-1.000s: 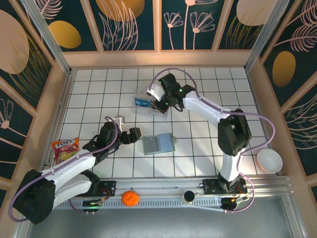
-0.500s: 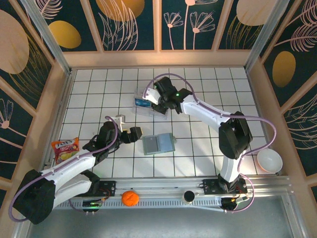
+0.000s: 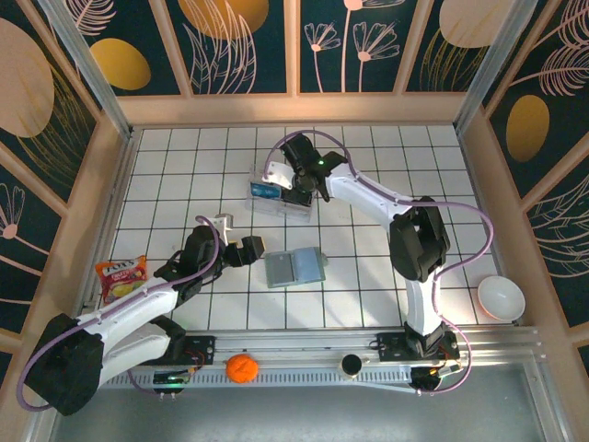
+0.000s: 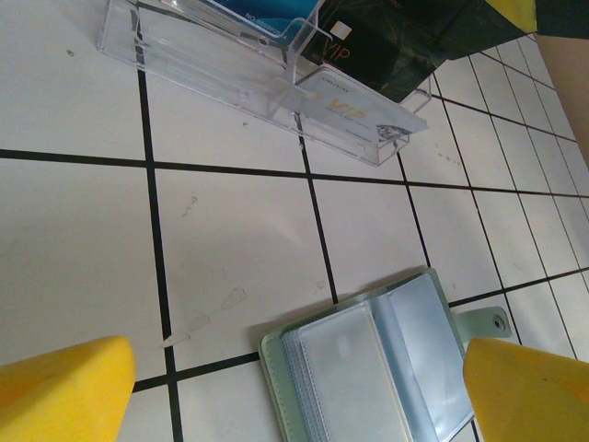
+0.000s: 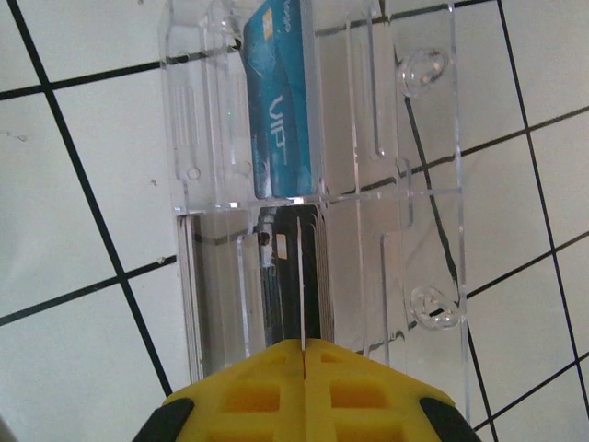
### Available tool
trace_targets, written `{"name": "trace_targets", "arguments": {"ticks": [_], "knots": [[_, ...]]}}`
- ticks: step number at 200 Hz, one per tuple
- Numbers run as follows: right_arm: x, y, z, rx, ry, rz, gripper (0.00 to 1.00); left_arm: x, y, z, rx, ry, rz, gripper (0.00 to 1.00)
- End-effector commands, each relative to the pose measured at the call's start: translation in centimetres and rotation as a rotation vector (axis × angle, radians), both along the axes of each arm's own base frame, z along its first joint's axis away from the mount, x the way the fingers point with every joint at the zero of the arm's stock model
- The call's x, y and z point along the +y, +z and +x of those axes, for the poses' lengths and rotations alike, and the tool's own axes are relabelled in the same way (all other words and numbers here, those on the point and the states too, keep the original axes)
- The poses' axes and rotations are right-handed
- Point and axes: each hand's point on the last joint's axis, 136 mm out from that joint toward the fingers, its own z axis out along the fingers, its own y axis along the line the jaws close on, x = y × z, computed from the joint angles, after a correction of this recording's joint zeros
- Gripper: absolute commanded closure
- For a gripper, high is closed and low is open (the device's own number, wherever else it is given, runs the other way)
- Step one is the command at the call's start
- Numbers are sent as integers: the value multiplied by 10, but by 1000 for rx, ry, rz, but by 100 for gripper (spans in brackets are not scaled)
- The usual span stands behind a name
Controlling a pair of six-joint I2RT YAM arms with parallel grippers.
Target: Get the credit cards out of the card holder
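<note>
The card holder [image 3: 295, 267] lies open and flat on the white tiles, its pale blue-grey sleeves [image 4: 377, 368] facing up. My left gripper [image 3: 247, 250] is just left of it with its yellow fingers [image 4: 64, 391] spread wide and nothing between them. My right gripper [image 3: 297, 184] is at the back over the clear plastic box [image 3: 274, 199]. Its fingers are shut on a thin credit card [image 5: 301, 276] seen edge-on, reaching into the box's dark-card slot. A blue VIP card [image 5: 281, 101], a black card [image 4: 368, 51] and a white VIP card [image 4: 354, 106] rest in the box.
A red snack packet [image 3: 121, 276] lies at the left edge. An orange [image 3: 241, 367] and a small black round thing [image 3: 351, 365] sit on the front rail. A white bowl [image 3: 501, 296] stands at the right. Wooden walls ring the tiled floor.
My right gripper has shifted a little left and back over the clear box, its wrist turning. The left arm and the card holder have not moved.
</note>
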Motion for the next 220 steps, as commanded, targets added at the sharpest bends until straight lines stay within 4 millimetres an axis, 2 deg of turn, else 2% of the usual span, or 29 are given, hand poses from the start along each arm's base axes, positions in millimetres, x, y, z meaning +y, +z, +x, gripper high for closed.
{"name": "trace_targets", "arguments": {"ticks": [1, 47, 74, 134, 220], "knots": [[-1, 1, 4, 12, 31, -17, 100, 0, 0, 2, 9, -1, 8, 8], [-4, -10, 9, 28, 32, -39, 100, -1, -3, 5, 18, -3, 23, 8], [0, -17, 5, 52, 48, -23, 100, -1, -4, 5, 21, -2, 24, 8], [-9, -41, 6, 107, 12, -37, 100, -2, -2, 6, 20, 0, 18, 8], [-4, -53, 3, 144, 5, -10, 100, -1, -4, 4, 25, 1, 13, 8]]}}
